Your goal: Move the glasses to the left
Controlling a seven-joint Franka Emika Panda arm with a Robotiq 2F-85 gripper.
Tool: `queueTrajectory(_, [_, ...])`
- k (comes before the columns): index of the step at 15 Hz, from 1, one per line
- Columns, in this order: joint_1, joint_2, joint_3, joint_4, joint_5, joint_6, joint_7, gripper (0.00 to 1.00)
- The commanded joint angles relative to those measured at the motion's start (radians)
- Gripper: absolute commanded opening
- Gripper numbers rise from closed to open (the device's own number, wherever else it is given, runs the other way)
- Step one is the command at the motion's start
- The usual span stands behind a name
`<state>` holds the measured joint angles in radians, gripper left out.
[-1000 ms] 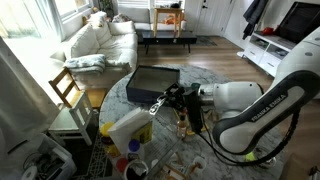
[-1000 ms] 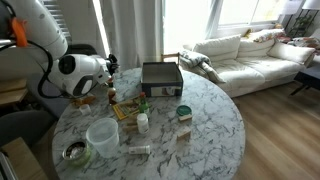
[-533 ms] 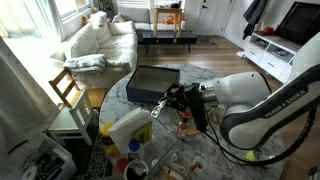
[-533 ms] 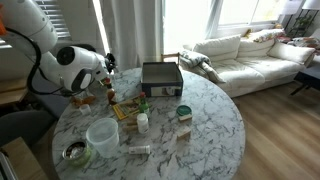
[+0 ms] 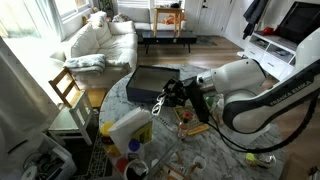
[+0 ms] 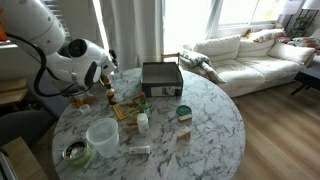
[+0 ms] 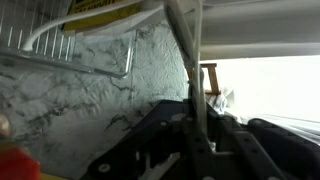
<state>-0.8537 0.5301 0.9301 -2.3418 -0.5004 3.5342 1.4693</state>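
Observation:
My gripper (image 5: pixel 166 94) hangs above the round marble table (image 5: pixel 200 150), next to the black box (image 5: pixel 150 82). It is shut on the glasses (image 5: pixel 156 105), which dangle from the fingertips well above the tabletop. In an exterior view the gripper (image 6: pixel 107 76) is at the table's far left edge, and the glasses are too small to make out there. In the wrist view a thin pale temple arm of the glasses (image 7: pixel 185 50) runs up from between the dark fingers (image 7: pixel 195 125).
On the table (image 6: pixel 200 140) stand the black box (image 6: pixel 161 78), a white plastic tub (image 6: pixel 101 135), a metal bowl (image 6: pixel 72 152), a small white bottle (image 6: pixel 143 122), a green-lidded jar (image 6: pixel 184 112) and an orange bottle (image 6: pixel 110 96). A wooden chair (image 5: pixel 68 88) stands beside it.
The arm has risen a little, carrying the glasses with it. The grip has not changed.

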Motion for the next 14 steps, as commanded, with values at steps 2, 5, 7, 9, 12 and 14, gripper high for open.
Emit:
queueTrajectory(2, [-0.029,0.104,0.022,0.056,-0.049,-0.032,-0.002,0.03])
queueTrajectory(5, [-0.036,0.143,0.013,0.058,-0.063,-0.041,-0.019,0.03])
queueTrajectory(7, [-0.049,0.157,0.019,0.060,-0.069,-0.053,-0.024,0.18])
queueTrajectory(9, [-0.067,0.166,0.030,0.060,-0.078,-0.080,-0.025,0.44])
queueTrajectory(12, [-0.094,0.169,0.049,0.069,-0.092,-0.122,-0.025,0.54])
queueTrajectory(14, [-0.116,0.172,0.071,0.079,-0.102,-0.151,-0.028,0.69])
